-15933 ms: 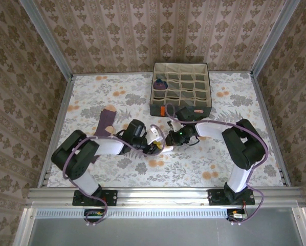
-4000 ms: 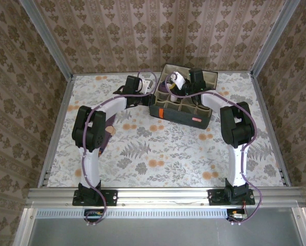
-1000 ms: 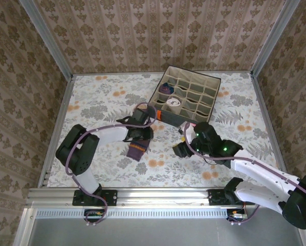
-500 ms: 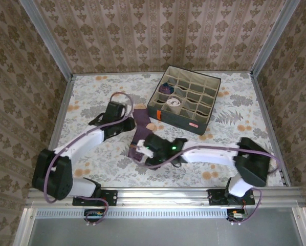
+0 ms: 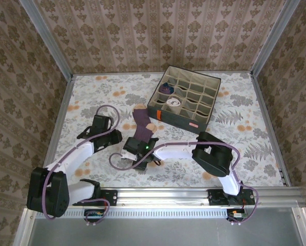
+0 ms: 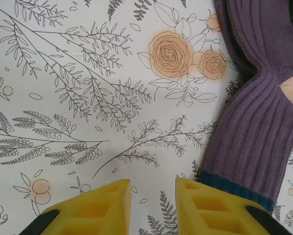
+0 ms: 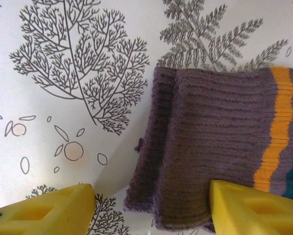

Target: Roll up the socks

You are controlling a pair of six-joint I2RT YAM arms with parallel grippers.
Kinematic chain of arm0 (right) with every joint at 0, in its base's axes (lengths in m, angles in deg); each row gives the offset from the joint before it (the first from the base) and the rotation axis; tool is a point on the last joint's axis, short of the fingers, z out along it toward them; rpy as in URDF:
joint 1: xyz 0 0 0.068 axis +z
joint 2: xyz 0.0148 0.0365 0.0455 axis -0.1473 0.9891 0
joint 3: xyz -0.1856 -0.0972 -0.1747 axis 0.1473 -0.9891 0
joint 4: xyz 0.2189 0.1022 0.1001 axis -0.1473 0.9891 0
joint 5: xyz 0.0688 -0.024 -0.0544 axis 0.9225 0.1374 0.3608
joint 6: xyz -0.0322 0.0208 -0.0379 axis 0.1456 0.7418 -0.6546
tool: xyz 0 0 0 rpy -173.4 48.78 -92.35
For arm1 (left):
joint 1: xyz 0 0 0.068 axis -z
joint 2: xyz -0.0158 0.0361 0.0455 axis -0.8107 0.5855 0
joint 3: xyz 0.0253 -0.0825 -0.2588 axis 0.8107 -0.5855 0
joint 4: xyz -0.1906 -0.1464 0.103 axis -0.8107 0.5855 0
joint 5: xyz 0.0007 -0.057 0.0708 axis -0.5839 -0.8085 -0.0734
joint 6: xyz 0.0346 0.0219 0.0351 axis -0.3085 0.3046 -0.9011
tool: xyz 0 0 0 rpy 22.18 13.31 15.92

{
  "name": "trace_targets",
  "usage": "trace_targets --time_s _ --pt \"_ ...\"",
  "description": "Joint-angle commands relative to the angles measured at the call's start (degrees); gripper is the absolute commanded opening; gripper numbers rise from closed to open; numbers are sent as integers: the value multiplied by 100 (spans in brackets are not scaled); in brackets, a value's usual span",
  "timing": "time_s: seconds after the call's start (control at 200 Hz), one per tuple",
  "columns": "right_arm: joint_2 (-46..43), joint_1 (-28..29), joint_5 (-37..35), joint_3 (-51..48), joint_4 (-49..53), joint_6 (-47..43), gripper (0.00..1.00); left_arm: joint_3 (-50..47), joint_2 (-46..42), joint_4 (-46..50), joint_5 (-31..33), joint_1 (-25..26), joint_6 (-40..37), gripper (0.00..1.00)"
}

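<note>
Rolling seemingly about to start: right gripper [image 7: 151,196] spread over sock [image 7: 210,142] end, left gripper [image 6: 153,188] narrowly parted, empty, beside it; next, pinch that end

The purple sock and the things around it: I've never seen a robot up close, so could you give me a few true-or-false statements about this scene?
1. The purple sock lies on the flowered table. True.
2. The left end effector grips the sock. False: its fingers stand apart over bare tablecloth beside it.
3. A white sock sits in the grey box. True.
4. The right end effector is shut. False: it is open at the sock's end.
</note>
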Motion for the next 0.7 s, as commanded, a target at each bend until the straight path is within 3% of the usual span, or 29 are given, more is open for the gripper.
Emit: trace_targets --time_s 0.0,0.13,0.265,0.525,0.63,0.695 --pt "349 -98 37 61 151 -151 54 41 96 -63 -201 -78 -364 20" --pt "66 -286 548 -271 48 -58 25 62 127 -142 -469 -128 -790 20" --pt "-425 -621 1249 -747 80 -72 10 -234 -103 -668 -1164 -131 -1264 21" --pt "-973 -1671 3706 -1263 506 164 6 -1243 -1013 -2612 -2098 357 -2181 22" --pt "-1077 -1953 4170 -1491 442 293 6 -1475 -1123 -3223 -2805 755 -2972 24" --pt "-1111 -2073 4375 -1578 427 335 7 -1679 -1157 -3594 -3272 1254 -3738 32"
